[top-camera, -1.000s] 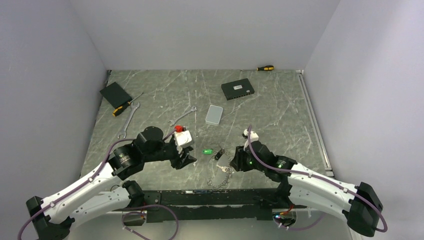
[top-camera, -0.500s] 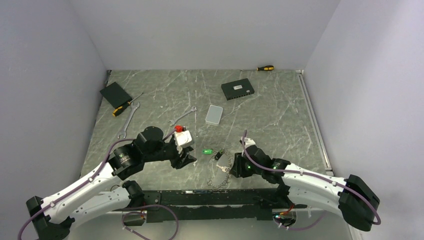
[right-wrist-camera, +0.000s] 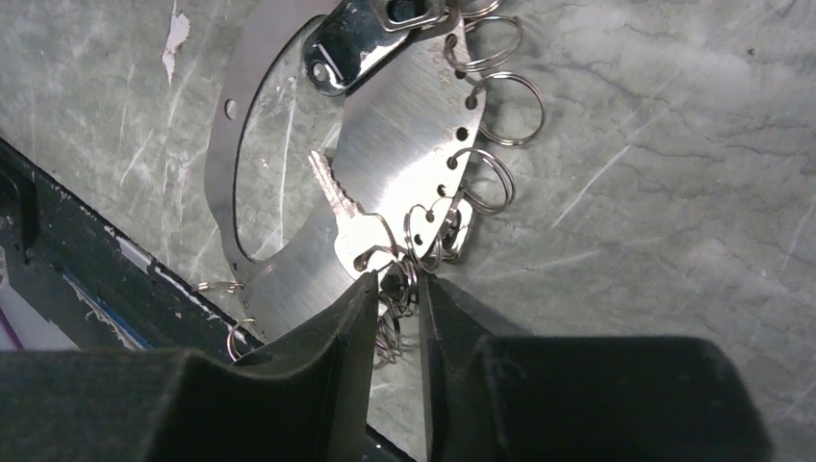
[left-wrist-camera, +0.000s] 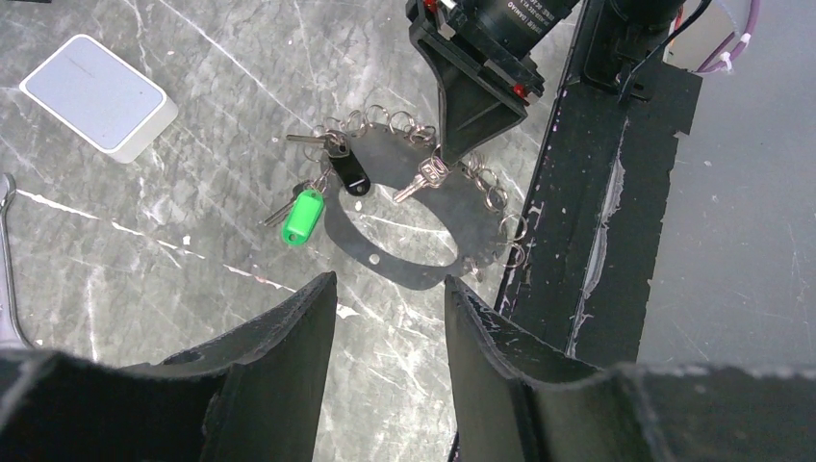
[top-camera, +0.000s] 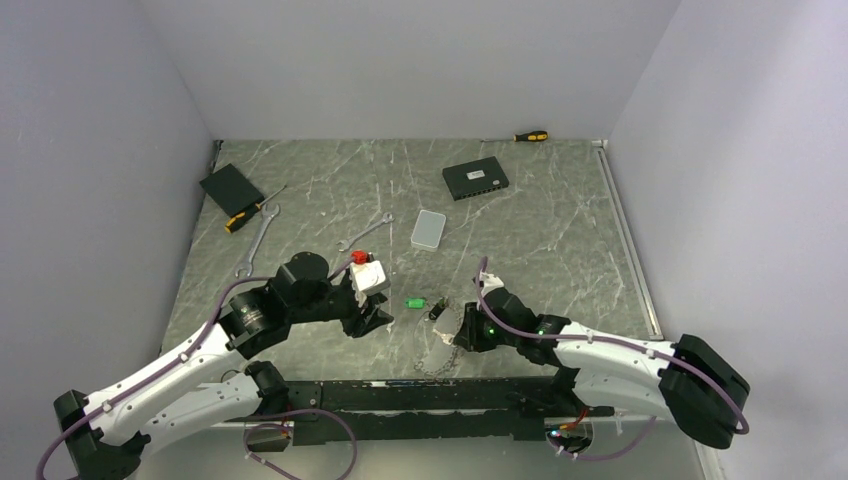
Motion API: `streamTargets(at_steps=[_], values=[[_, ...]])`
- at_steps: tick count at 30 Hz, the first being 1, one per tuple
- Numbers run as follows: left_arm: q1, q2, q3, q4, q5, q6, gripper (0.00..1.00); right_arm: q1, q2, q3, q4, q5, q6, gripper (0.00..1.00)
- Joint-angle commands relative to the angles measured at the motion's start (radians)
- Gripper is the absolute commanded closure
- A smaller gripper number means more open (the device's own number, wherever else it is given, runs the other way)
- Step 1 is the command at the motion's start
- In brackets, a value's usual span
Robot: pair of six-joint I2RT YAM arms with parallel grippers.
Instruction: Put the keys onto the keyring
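The keyring (right-wrist-camera: 385, 154) is a flat silvery hoop edged with small split rings, and it lies near the table's front edge (top-camera: 440, 345). A bare silver key (right-wrist-camera: 339, 207) hangs on it, pointing inward. A green-tagged key (left-wrist-camera: 301, 214) and a black-tagged key (left-wrist-camera: 346, 173) lie at its far side. My right gripper (right-wrist-camera: 396, 282) is down at the hoop's rim, jaws narrowed onto a cluster of split rings beside the silver key's head. My left gripper (left-wrist-camera: 390, 281) hovers left of the hoop, open, with only table between its fingers.
A black rail (top-camera: 420, 390) runs along the near edge just in front of the hoop. Farther back are a white box (top-camera: 429, 229), a black box (top-camera: 475, 179), two wrenches (top-camera: 365, 232) (top-camera: 257, 240), a black pad (top-camera: 231, 187) and two screwdrivers (top-camera: 243, 217) (top-camera: 531, 135).
My right gripper has slid left and down onto the hoop's rim, and its jaws have narrowed around the split rings. The left arm has barely moved.
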Motion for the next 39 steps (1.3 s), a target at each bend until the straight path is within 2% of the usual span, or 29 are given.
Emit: streamTargets(at_steps=[1, 6, 13, 18, 23, 29, 34, 39], values=[[-0.002, -0.004, 0.035, 0.015, -0.010, 0.012, 0.50, -0.003, 0.021, 0.003, 0.045, -0.011, -0.004, 0.81], [-0.002, 0.001, 0.035, 0.019, -0.001, 0.006, 0.51, -0.002, -0.009, 0.044, 0.009, 0.013, -0.055, 1.00], [-0.003, 0.018, 0.020, 0.083, 0.044, -0.043, 0.53, -0.003, -0.059, 0.216, -0.102, 0.010, -0.204, 1.00], [-0.002, 0.038, -0.031, 0.210, 0.080, -0.117, 0.54, -0.003, -0.035, 0.392, -0.168, -0.043, -0.296, 1.00], [-0.003, 0.083, -0.080, 0.351, 0.086, -0.145, 0.53, -0.003, -0.033, 0.500, -0.202, -0.088, -0.368, 1.00], [-0.002, 0.116, -0.112, 0.450, 0.024, -0.125, 0.50, -0.003, -0.032, 0.546, -0.227, -0.160, -0.469, 1.00], [-0.002, 0.124, -0.089, 0.448, -0.009, -0.120, 0.48, -0.003, -0.067, 0.546, -0.234, -0.195, -0.535, 1.00], [-0.003, 0.138, -0.055, 0.440, 0.076, -0.116, 0.50, -0.002, -0.099, 0.545, -0.221, -0.201, -0.574, 1.00]])
